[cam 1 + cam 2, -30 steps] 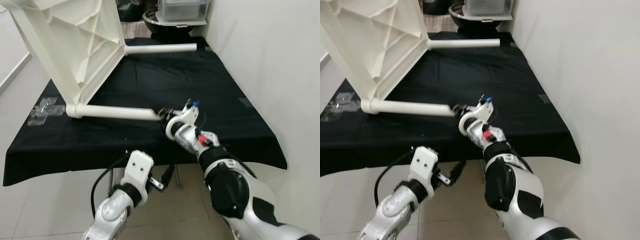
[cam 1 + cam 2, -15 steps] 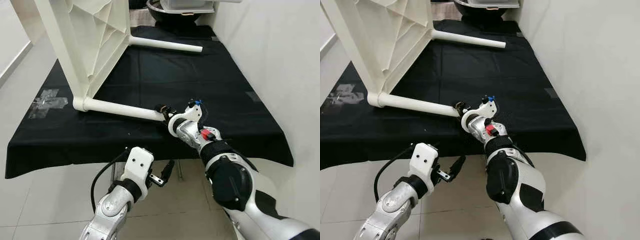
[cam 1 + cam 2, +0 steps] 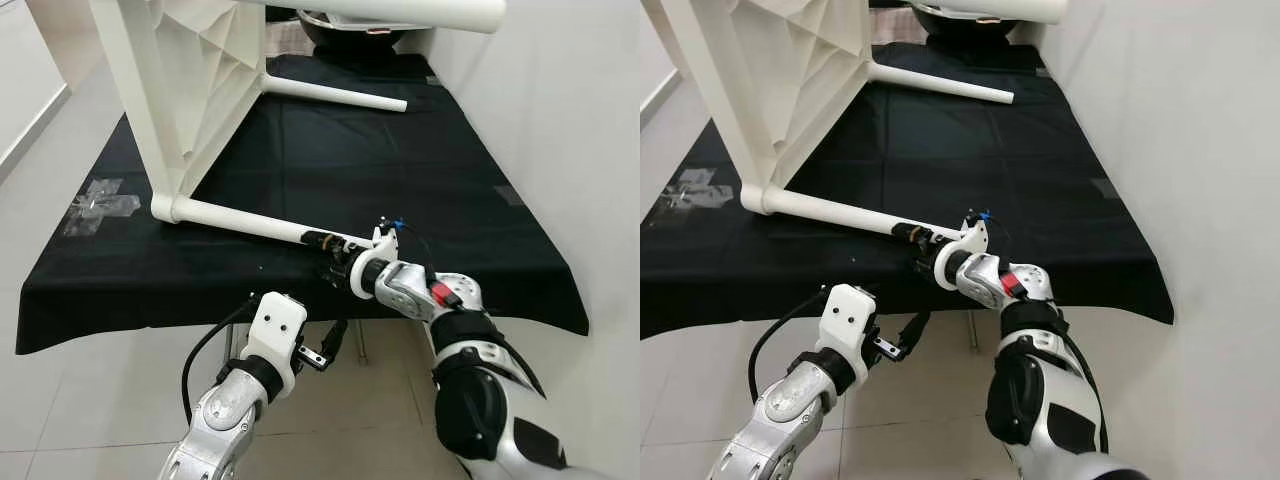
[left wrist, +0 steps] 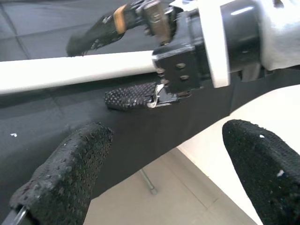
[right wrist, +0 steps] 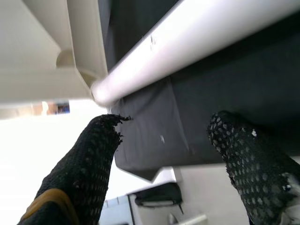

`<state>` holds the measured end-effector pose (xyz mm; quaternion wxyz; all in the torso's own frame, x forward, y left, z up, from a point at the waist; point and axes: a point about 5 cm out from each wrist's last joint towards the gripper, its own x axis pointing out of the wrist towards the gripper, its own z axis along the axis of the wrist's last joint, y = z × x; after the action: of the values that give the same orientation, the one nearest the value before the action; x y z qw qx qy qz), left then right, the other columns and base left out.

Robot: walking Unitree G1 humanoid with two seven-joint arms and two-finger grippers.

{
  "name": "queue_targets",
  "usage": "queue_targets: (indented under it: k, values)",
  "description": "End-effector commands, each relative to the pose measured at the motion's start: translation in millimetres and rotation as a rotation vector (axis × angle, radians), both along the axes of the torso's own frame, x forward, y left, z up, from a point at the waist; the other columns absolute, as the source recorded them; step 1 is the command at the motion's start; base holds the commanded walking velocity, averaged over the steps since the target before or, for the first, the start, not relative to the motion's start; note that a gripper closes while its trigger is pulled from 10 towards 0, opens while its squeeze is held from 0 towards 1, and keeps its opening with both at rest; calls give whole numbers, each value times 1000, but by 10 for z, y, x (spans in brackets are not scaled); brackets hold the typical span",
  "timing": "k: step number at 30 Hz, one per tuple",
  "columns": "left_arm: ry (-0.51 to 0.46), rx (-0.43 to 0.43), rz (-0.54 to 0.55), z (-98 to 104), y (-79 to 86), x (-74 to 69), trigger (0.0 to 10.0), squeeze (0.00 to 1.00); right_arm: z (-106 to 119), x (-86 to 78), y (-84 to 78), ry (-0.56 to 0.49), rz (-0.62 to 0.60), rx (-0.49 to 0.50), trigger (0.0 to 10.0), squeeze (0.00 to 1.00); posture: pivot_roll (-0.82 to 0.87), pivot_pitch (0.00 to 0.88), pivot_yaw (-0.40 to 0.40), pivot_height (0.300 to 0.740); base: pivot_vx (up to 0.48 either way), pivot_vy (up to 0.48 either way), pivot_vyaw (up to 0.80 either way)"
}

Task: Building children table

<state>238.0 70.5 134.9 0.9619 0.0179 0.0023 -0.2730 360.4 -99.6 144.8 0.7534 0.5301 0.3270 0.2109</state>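
The white children's table top (image 3: pixel 185 80) is seen tipped on its edge in the upper left of the head view, resting on a black-draped table (image 3: pixel 480 230). Three legs are fitted: the near leg (image 3: pixel 235 219) lies along the cloth at mid-frame, a far leg (image 3: pixel 335 93) lies behind it, and another leg (image 3: pixel 400 10) is raised across the top edge.

Compared with half a second ago, the right gripper (image 3: pixel 325 247) has been rolled at the wrist, so that the forearm now lies flatter and points left along the near leg. Its fingers (image 4: pixel 129 97) are spread to either side of the leg's free end rather than pressed on it, as the wrist views show. The leg is seen almost where it was.

This rolling is judged to be a twisting of the leg into its socket, or a re-grip between turns; which one cannot be told.

The left gripper (image 3: pixel 330 348) is held low in front of the table edge, at lower centre, with its fingers (image 4: pixel 70 171) spread wide and nothing between them.
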Motion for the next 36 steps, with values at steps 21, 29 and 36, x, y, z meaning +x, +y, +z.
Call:
queue_targets:
  k: [21, 29, 36]
  values:
    - [-42, 37, 328, -7, 482, 21, 10000, 0, 534, -583, -422, -1053, -267, -1215, 10000, 0, 93, 58, -63, 740, 0, 0, 0]
    - [-43, 31, 373, -1, 531, -18, 10000, 0, 300, -689, -438, -972, -305, -1258, 10000, 0, 100, 49, -68, 740, 0, 0, 0]
    - [-59, 26, 357, 15, 493, 23, 10000, 0, 140, -724, -460, -942, -315, -1261, 10000, 0, 96, 47, -64, 740, 275, 0, 0]
